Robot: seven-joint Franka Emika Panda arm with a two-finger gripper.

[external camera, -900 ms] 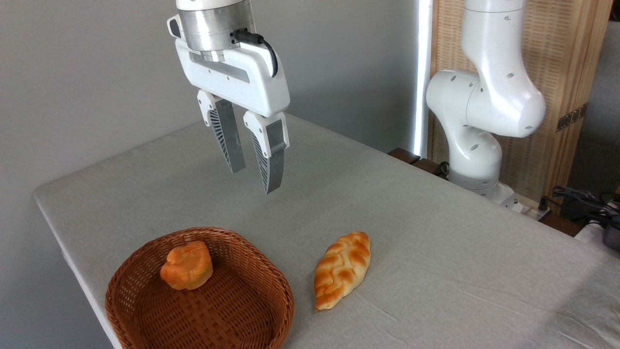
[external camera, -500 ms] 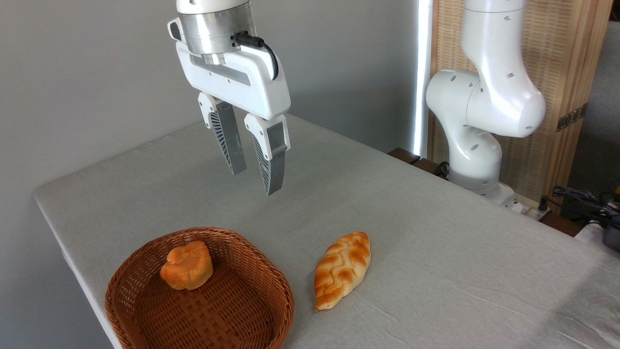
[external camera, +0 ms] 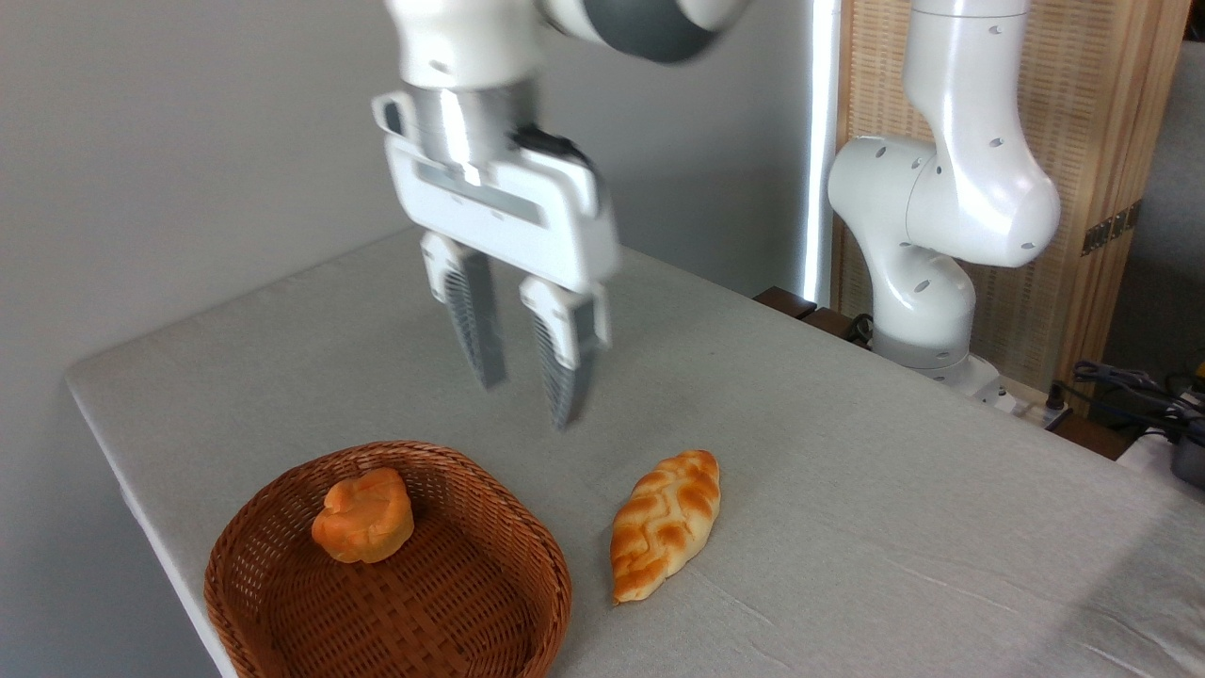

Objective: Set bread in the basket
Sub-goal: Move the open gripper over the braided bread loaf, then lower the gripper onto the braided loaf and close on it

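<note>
The bread [external camera: 665, 523] is a braided pale-yellow loaf with golden-brown patches, lying on the grey table just right of the basket. The basket [external camera: 490, 603], round and reddish-brown wicker, sits at the table's front left corner with a small orange bun [external camera: 363, 516] inside. My gripper [external camera: 529, 402] hangs in the air above the table, behind the gap between basket and loaf, blurred by motion. Its two fingers point down with an empty gap between them, open and holding nothing.
The grey table [external camera: 847, 490] has its left edge close beside the basket. The arm's white base [external camera: 932, 235] stands at the back right, in front of a wooden screen. Cables and dark objects [external camera: 1144, 395] lie at the far right.
The gripper has dropped lower and shifted right toward the loaf. Bread, bun and basket have not moved.
</note>
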